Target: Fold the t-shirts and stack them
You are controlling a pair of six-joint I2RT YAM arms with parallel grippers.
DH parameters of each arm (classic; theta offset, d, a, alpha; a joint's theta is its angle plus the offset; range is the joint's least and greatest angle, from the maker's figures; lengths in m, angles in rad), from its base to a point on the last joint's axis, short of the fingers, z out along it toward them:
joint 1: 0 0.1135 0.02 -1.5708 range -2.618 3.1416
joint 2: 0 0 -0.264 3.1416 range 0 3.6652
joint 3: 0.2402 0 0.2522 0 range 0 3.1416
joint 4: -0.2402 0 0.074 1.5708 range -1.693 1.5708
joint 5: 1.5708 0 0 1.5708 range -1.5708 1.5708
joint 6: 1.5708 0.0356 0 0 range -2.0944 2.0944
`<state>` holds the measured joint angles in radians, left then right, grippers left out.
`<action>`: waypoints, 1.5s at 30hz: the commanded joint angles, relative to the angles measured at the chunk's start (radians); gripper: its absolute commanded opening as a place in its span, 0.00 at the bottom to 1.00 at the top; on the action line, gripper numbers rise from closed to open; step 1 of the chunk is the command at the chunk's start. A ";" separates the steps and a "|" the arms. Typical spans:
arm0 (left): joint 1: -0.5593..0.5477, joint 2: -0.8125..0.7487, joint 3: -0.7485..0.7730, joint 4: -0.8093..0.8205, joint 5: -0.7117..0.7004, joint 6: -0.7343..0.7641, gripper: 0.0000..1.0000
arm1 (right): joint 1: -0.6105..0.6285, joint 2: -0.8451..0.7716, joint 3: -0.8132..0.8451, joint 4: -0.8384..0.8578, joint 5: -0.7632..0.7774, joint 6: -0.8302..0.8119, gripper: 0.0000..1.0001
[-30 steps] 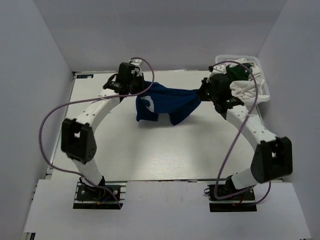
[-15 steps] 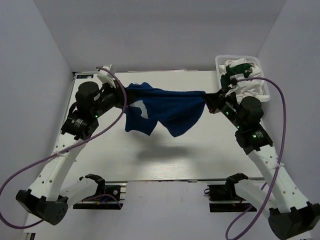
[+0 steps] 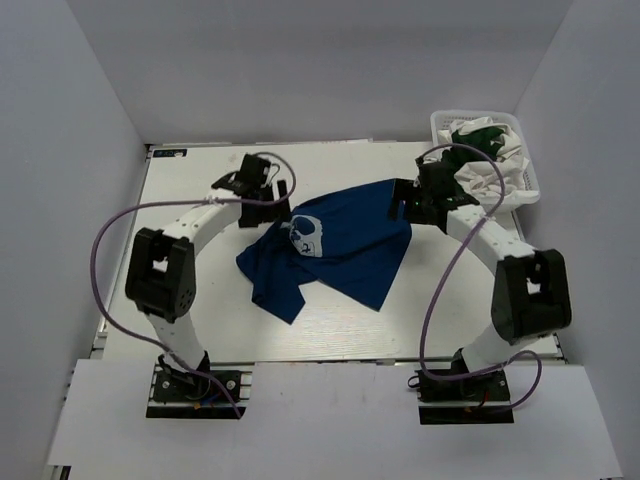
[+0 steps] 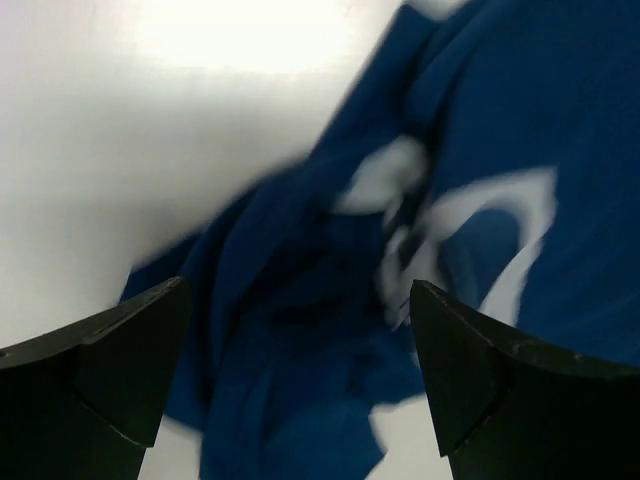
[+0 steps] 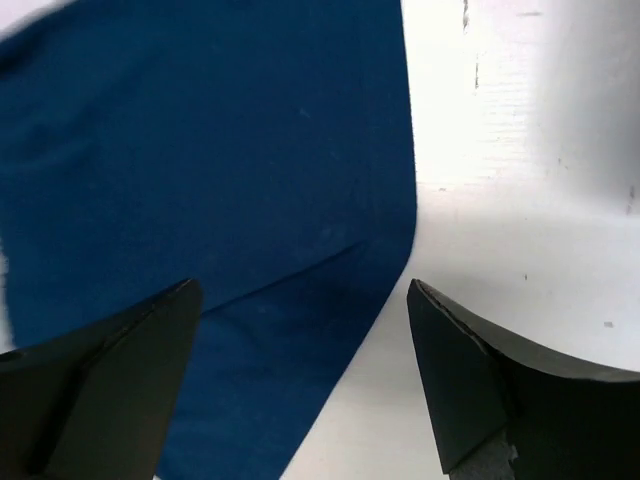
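Observation:
The royal blue t-shirt (image 3: 345, 250) lies crumpled on the white table (image 3: 330, 335), its white printed graphic (image 3: 307, 236) facing up. My left gripper (image 3: 279, 191) is open just above the shirt's far left corner. My right gripper (image 3: 402, 201) is open at the far right corner. The left wrist view shows blurred blue cloth (image 4: 330, 300) under my spread fingers (image 4: 120, 370), nothing between them. The right wrist view has the shirt's edge (image 5: 220, 170) below wide-apart fingers (image 5: 470, 380). A dark green t-shirt (image 3: 478, 133) and white t-shirts (image 3: 487, 178) sit in the basket.
The white mesh basket (image 3: 527, 165) stands at the table's far right corner, close behind the right arm. Purple cables loop off both arms. White walls close in the table on the left, back and right.
Both grippers opened and let go of the blue t-shirt, which dropped from hanging stretched between them onto the table. Both arms came back down low over the far corners of the shirt.

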<state>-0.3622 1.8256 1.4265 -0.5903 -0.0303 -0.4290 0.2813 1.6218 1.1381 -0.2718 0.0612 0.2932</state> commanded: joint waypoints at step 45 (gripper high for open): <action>-0.029 -0.747 -0.479 0.046 -0.163 -0.261 0.00 | 0.507 -0.187 -0.144 -0.236 0.578 0.196 0.00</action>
<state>-0.4038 1.1149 0.8127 -0.5495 -0.0814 -0.6811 0.7914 1.5166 0.8677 -0.4583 0.4492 0.4664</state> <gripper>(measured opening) 0.041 0.022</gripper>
